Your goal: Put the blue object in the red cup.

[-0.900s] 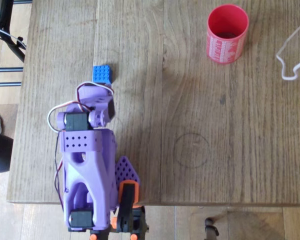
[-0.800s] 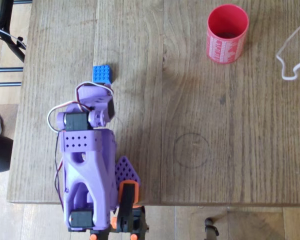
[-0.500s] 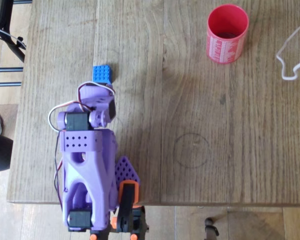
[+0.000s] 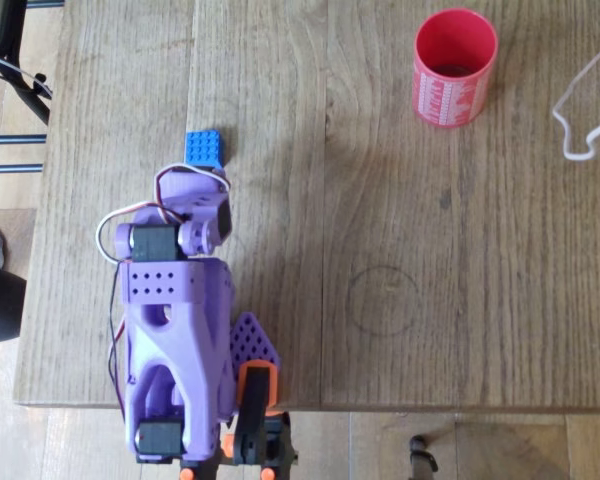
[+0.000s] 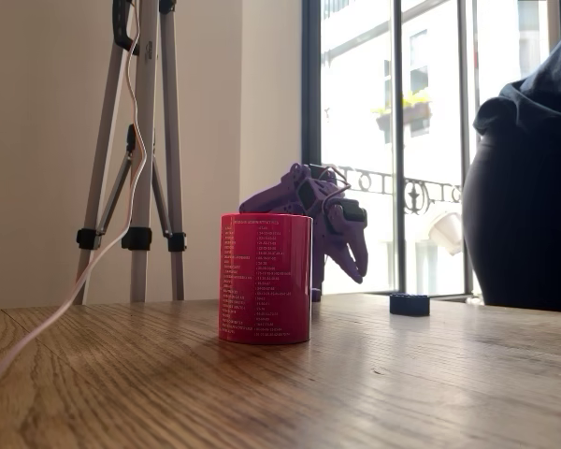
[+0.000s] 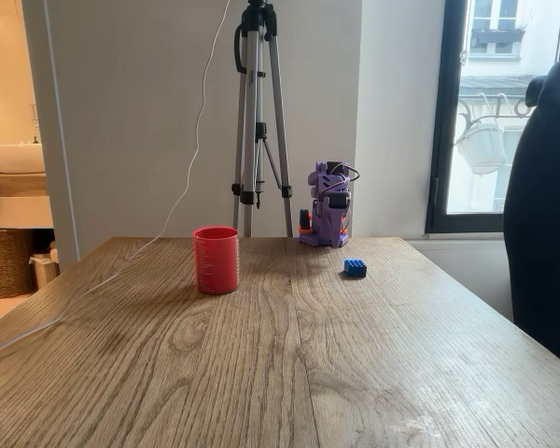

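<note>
In the overhead view the purple arm (image 4: 175, 320) is folded over the worktop's (image 4: 380, 200) lower edge, its base hanging past that edge. The claw (image 4: 202, 185) points up the picture, away from the base, but the wrist housing covers the fingers there. In a fixed view the claw (image 5: 355, 257) hangs tips-down above the worktop; whether it is wide or narrow I cannot tell, and nothing shows between its fingers.

Just beyond the claw tip in the overhead view lies the blue object (image 4: 204, 149), studs up, flat on the wood, its near side at the housing's outline; contact cannot be judged from above. In a fixed view the blue object (image 5: 409, 304) sits on the worktop lower than the claw and to its right, apart from it. In another fixed view the blue object (image 6: 355, 268) rests in front of the arm (image 6: 327, 207).

Beyond and to the right of the claw, the overhead view shows bare wood, with a faint ring mark (image 4: 382, 300) on the boards.

Farthest from the claw, well apart toward the upper right in the overhead view, stands the red cup (image 4: 455, 68), upright, mouth open, close to the top edge. A white cable (image 4: 585, 100) loops near the right edge beyond the cup.
</note>
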You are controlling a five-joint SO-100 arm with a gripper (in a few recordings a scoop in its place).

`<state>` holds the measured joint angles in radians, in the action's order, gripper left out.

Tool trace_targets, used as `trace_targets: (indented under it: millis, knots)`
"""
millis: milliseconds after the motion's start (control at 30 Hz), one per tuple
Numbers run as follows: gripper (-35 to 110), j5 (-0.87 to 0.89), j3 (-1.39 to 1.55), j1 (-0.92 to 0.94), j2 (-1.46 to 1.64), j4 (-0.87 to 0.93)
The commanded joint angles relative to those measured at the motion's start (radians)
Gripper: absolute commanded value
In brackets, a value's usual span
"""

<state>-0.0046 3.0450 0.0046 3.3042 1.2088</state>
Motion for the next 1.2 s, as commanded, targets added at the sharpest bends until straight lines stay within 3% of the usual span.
trace_targets:
  millis: [0, 100, 333, 600, 900, 1167]
  knots:
    - [1, -0.077, -0.066, 0.023, -0.003, 0.006]
    - [1, -0.127, -0.216, 0.011, -0.11, 0.029]
    - [1, -0.078, -0.793, -0.015, -0.827, 0.133]
    - [1, 0.184, -1.189, -0.132, -1.436, 0.235]
    - [1, 0.434, -1.218, -0.272, -1.597, 0.206]
    - [1, 0.373, -1.238, -0.27, -1.628, 0.178]
